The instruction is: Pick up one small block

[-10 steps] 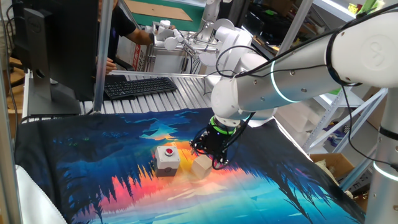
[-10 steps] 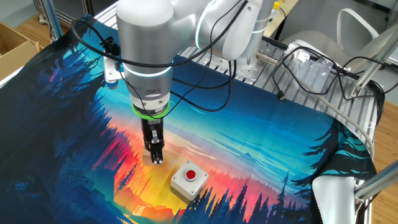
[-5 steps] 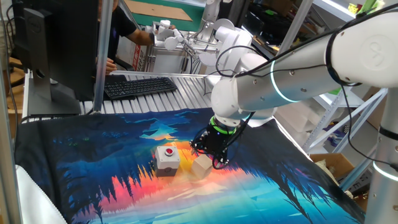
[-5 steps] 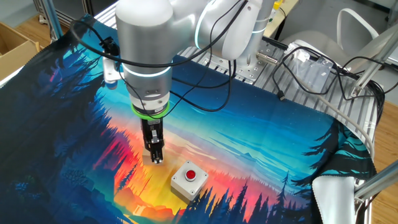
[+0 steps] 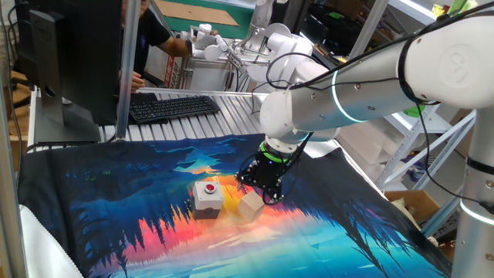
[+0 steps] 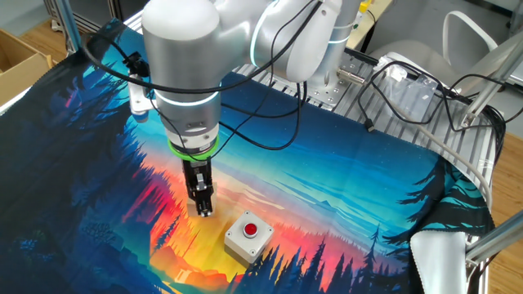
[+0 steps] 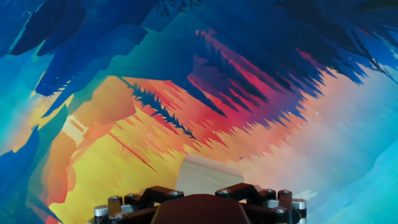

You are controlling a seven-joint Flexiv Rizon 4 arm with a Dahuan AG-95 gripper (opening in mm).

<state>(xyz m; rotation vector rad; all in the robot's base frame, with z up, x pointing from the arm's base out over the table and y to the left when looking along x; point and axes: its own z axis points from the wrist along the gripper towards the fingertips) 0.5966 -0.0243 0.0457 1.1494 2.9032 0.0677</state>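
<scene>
The small block is a plain light-tan wooden cube lying on the printed cloth. My gripper is a little above the cloth, right against the block's far right side. In the other fixed view the gripper points straight down and hides most of the block. In the hand view the block lies at the bottom centre, just ahead of the gripper's base. The fingertips do not show there. I cannot tell whether the jaws stand around the block or beside it.
A grey box with a red round button stands just left of the block and also shows in the other fixed view. A keyboard and a monitor stand behind the cloth. Cables lie at the far side.
The arm's upper body has shifted slightly to the left. The gripper tip has moved only a little, and the block lies where it was.
</scene>
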